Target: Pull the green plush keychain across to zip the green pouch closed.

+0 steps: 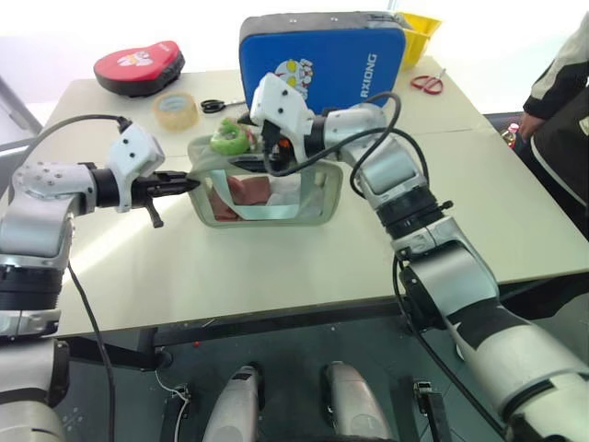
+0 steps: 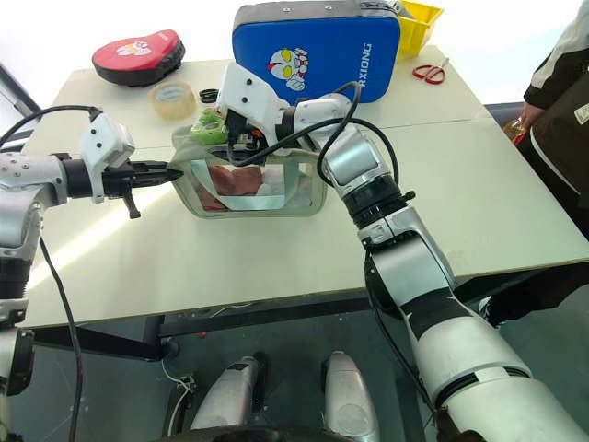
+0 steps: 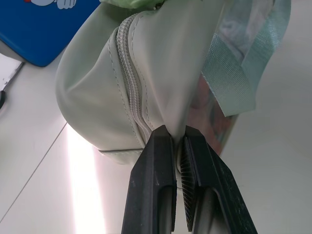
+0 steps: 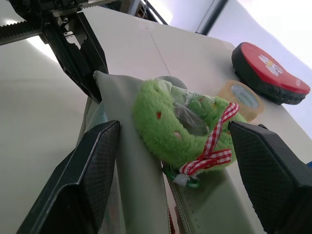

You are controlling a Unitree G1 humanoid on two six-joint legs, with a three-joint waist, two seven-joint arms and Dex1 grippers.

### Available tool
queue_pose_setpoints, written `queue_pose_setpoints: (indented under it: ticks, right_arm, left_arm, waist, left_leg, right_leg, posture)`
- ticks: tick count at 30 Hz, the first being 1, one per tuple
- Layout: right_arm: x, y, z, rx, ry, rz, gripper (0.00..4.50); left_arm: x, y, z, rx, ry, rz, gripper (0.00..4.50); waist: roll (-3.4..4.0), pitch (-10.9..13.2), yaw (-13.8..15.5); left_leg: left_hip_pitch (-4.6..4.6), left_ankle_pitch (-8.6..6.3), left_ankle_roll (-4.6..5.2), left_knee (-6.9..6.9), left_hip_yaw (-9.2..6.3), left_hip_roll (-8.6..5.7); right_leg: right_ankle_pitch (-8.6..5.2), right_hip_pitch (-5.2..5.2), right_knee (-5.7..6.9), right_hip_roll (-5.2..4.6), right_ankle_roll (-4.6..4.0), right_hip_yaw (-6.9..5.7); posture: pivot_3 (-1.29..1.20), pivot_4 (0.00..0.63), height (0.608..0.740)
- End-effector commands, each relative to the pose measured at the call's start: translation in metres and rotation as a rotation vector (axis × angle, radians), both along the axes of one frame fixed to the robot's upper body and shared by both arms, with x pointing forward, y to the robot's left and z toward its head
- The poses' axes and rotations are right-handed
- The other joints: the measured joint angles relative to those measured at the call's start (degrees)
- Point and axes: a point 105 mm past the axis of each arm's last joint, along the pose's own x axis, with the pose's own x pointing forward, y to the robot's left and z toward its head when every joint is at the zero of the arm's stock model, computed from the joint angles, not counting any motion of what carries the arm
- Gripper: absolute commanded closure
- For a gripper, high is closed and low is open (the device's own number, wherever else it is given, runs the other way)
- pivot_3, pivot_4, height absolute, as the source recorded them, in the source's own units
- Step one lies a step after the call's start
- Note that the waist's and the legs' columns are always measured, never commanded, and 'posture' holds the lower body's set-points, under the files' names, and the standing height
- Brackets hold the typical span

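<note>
With the left end effector (image 1: 187, 185) pinched on the pale sage-green soft pouch's (image 1: 304, 210) end, the wide-open right end effector (image 4: 175, 161) straddles the fuzzy lime-green plush keychain (image 4: 168, 127) atop its zipper.

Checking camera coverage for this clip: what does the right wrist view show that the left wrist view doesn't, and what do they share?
Right wrist view: the green plush keychain with its red checked ribbon lying between the open right gripper fingers, not yet gripped; also the tape roll and red pad.

Left wrist view: the left gripper shut on the pouch's end, beside the zipper seam, and a corner of the blue pad.

Both: the green pouch and the white table.
</note>
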Motion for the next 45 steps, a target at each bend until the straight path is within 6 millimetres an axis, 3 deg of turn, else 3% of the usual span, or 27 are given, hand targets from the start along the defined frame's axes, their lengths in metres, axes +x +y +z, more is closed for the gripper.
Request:
queue_pose_setpoints:
  ticks: [1,6,7,12,17,21,30,34,38,41,43,45]
  right_arm:
    - [-0.005,0.010,0.018,0.010,-0.064,0.026,1.65]
    - [-0.005,0.012,0.019,0.015,-0.071,0.028,4.30]
    - [-0.005,0.012,0.020,0.017,-0.074,0.027,4.41]
    - [-0.001,0.009,0.025,0.033,-0.093,0.003,4.41]
    - [0.005,-0.017,0.051,0.116,-0.122,-0.077,4.41]
    - [0.012,-0.059,0.062,0.154,-0.141,-0.205,4.41]
    - [0.030,-0.159,0.041,0.121,-0.156,-0.546,4.41]
    - [0.033,-0.203,0.025,0.117,-0.149,-0.702,4.41]
    - [0.035,-0.226,0.002,0.161,-0.092,-0.814,4.41]
    - [0.033,-0.221,-0.024,0.192,-0.017,-0.823,4.41]
    - [0.029,-0.202,-0.056,0.246,0.094,-0.804,4.41]
    - [0.025,-0.190,-0.072,0.284,0.161,-0.798,4.41]
  left_arm:
    - [-0.004,0.001,0.008,0.007,-0.036,-0.001,4.50]
    - [-0.004,0.001,0.009,0.009,-0.036,-0.001,4.50]
    - [-0.003,0.001,0.009,0.009,-0.037,-0.001,4.50]
    - [-0.002,0.000,0.009,0.010,-0.037,-0.003,4.50]
    - [-0.004,0.001,0.011,0.012,-0.033,-0.003,4.50]
    - [-0.007,0.002,0.009,0.016,-0.023,0.000,4.50]
    - [-0.009,0.004,0.007,0.015,-0.008,0.012,4.50]
    - [-0.009,0.003,0.006,0.017,-0.003,0.010,4.50]
    - [-0.009,0.001,0.005,0.017,0.001,0.002,4.50]
    - [-0.008,0.000,0.005,0.018,0.003,-0.002,4.50]
    - [-0.006,-0.001,0.005,0.018,0.004,-0.007,4.50]
    - [-0.005,-0.001,0.005,0.017,0.004,-0.009,4.50]
  waist:
    - [0.00,0.00,0.01]
    - [0.00,0.00,0.04]
    - [0.00,0.00,0.04]
    - [0.00,0.00,0.03]
    - [0.00,0.00,0.15]
    - [0.00,0.00,0.15]
    - [0.01,0.01,0.18]
    - [0.01,0.01,0.12]
    - [0.01,0.01,0.15]
    - [0.01,0.01,0.20]
    - [-0.02,-0.01,0.11]
    - [-0.02,-0.01,0.04]
  left_leg:
    - [0.00,0.00,0.00,0.00,0.00,0.00]
    - [0.00,0.00,0.00,0.00,0.00,0.00]
    - [0.00,0.00,0.00,0.00,0.00,0.00]
    - [0.00,0.00,0.00,0.00,0.00,0.00]
    - [0.00,0.00,0.00,0.00,0.00,0.00]
    - [-0.01,0.00,0.00,0.00,0.00,0.00]
    - [-0.02,0.00,0.01,0.01,0.03,-0.01]
    - [0.00,-0.01,0.01,0.00,0.03,0.00]
    - [0.00,0.00,0.01,0.00,0.03,0.00]
    - [-0.01,0.00,0.01,0.00,0.03,0.00]
    - [0.02,0.00,0.02,0.01,0.03,0.01]
    - [0.07,0.00,0.02,0.00,0.02,0.03]
  right_leg:
    - [0.00,0.00,0.00,0.00,0.00,0.00]
    - [0.00,0.01,0.00,0.00,0.00,0.00]
    - [0.00,0.01,0.00,0.00,0.00,0.00]
    - [0.00,0.01,0.00,0.00,0.00,0.00]
    - [0.00,0.01,0.00,0.00,0.00,0.00]
    - [0.00,0.00,0.00,-0.01,0.00,0.00]
    - [0.00,0.02,-0.02,-0.03,0.00,0.02]
    - [0.00,0.03,-0.02,-0.03,0.00,0.02]
    - [0.00,0.04,-0.03,-0.03,0.00,0.02]
    - [0.00,0.05,-0.03,-0.03,0.00,0.02]
    - [-0.01,0.07,-0.03,-0.02,0.00,0.02]
    - [0.00,0.13,-0.02,0.00,0.00,0.01]
  posture:
    - [0.00,0.150,0.740]
    - [0.00,0.150,0.740]
    - [0.00,0.150,0.740]
    - [0.00,0.150,0.740]
    - [0.00,0.150,0.740]
    - [0.00,0.150,0.740]
    - [0.00,0.150,0.740]
    - [0.00,0.150,0.740]
    - [0.00,0.150,0.740]
    - [0.00,0.150,0.740]
    - [0.00,0.150,0.740]
    - [0.00,0.150,0.740]
